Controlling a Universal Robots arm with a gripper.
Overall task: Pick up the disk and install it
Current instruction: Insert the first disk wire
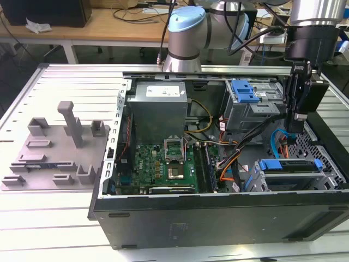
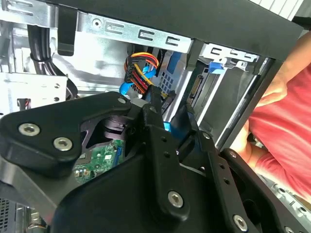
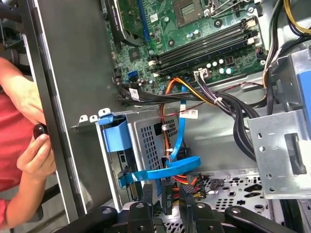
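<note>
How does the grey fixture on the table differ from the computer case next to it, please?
The fixture is pale grey, low and flat with upright posts; the computer case is black, taller and boxy. The fixture is plain, while the case lies open, packed with boards and cables. The gripper hangs inside the case, away from the fixture. Both rest on the slatted table.
</note>
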